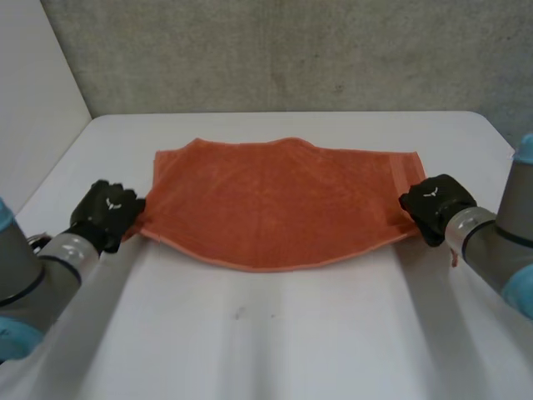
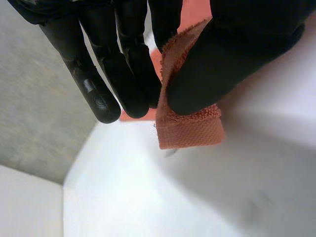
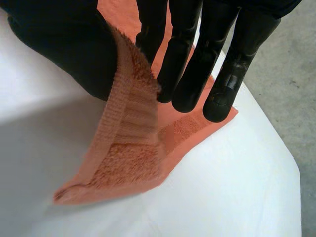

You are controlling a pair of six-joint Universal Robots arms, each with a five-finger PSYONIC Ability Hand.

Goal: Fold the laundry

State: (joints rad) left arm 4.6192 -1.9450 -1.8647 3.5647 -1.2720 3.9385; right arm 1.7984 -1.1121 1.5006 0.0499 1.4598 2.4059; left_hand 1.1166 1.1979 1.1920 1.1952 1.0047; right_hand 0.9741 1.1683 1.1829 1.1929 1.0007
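Left hand (image 1: 107, 212) has thumb and fingers pinched shut on the near left corner of the orange towel (image 1: 275, 204), and the right hand (image 1: 435, 204) is clamped the same way on the near right corner. The towel's stretched between them across the middle of the white table (image 1: 266, 342).

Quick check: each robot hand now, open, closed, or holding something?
Left robot hand: closed, pinching the orange towel at its near left corner.
Right robot hand: closed, pinching the orange towel's near right corner.
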